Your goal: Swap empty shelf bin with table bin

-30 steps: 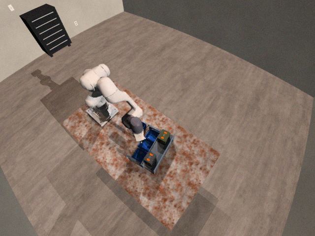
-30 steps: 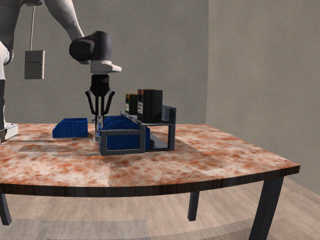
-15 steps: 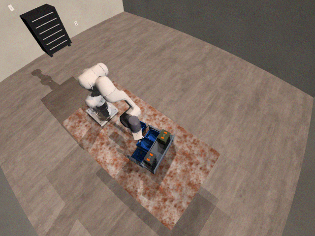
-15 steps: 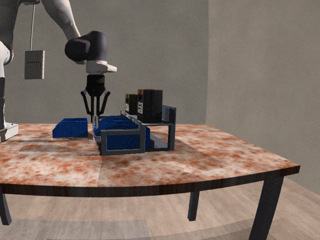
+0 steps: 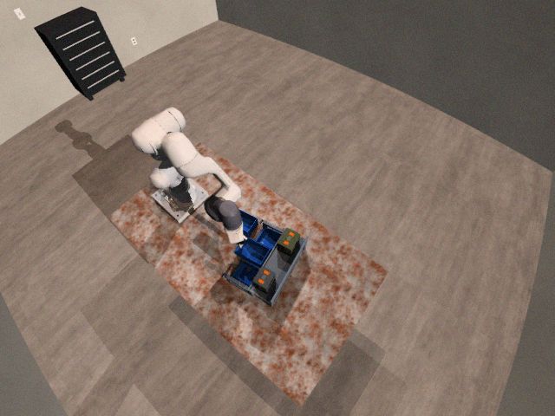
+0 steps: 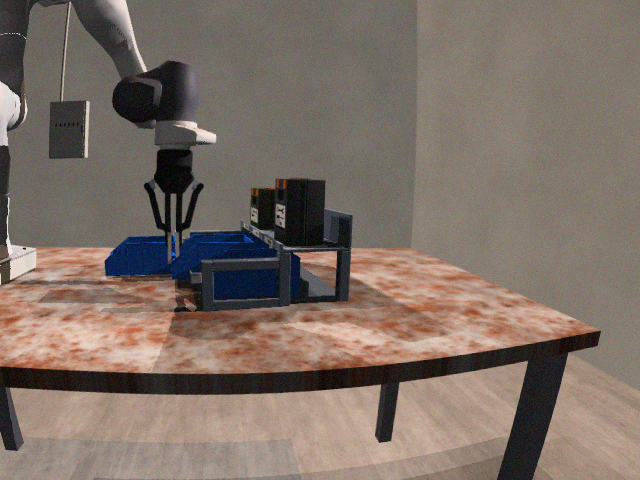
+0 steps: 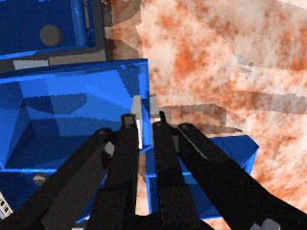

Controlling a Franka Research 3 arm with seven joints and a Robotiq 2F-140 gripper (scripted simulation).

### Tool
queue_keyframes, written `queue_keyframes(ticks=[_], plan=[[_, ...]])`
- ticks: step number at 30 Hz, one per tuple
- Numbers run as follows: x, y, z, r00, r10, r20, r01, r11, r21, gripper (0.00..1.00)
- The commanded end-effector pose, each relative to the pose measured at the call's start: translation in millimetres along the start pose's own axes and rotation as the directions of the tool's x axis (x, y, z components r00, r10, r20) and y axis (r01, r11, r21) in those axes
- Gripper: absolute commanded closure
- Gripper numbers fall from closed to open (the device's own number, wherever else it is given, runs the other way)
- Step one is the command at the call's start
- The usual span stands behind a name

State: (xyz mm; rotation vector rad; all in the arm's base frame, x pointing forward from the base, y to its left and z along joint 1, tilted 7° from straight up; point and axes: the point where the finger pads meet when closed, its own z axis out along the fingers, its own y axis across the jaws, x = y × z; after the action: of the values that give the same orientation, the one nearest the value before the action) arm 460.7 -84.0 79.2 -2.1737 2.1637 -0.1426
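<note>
My gripper [image 6: 173,252] points straight down and is shut on the front wall of the empty blue bin [image 6: 222,253]. That bin sits in the middle place of the grey shelf [image 6: 279,268], with its front end raised above the front rail and jutting out toward me. In the wrist view my fingers pinch the bin's thin wall, and its bare inside [image 7: 64,115] shows to the left. The other open blue bin [image 6: 136,255] stands on the table just behind my gripper; it also shows in the top view [image 5: 247,222].
Two more blue bins [image 5: 267,237] [image 5: 245,273] stand in the shelf on either side of the held one; one holds round parts [image 7: 50,34]. Two dark boxes [image 6: 299,211] [image 6: 262,206] stand on the shelf's top board. My arm's base [image 5: 179,201] is at the table's far end.
</note>
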Motion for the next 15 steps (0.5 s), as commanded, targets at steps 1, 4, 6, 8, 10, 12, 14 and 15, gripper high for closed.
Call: queue_keyframes(ticks=[1,4,6,8,10,12,14,15], plan=[[2.9,1.4,-1.7,1.000,0.006,-0.006,-0.006,1.000,0.012,1.00],[2.8,10.6,-1.6,1.000,0.006,-0.006,-0.006,1.000,0.012,1.00],[2.8,16.9,-1.5,1.000,0.006,-0.006,-0.006,1.000,0.012,1.00],[2.7,23.1,-1.5,1.000,0.006,-0.006,-0.006,1.000,0.012,1.00],[2.7,29.4,-1.4,1.000,0.006,-0.006,-0.006,1.000,0.012,1.00],[2.7,35.6,-1.3,1.000,0.006,-0.006,-0.006,1.000,0.012,1.00],[2.6,41.6,-1.2,1.000,0.006,-0.006,-0.006,1.000,0.012,1.00],[2.6,44.6,-1.2,1.000,0.006,-0.006,-0.006,1.000,0.012,1.00]])
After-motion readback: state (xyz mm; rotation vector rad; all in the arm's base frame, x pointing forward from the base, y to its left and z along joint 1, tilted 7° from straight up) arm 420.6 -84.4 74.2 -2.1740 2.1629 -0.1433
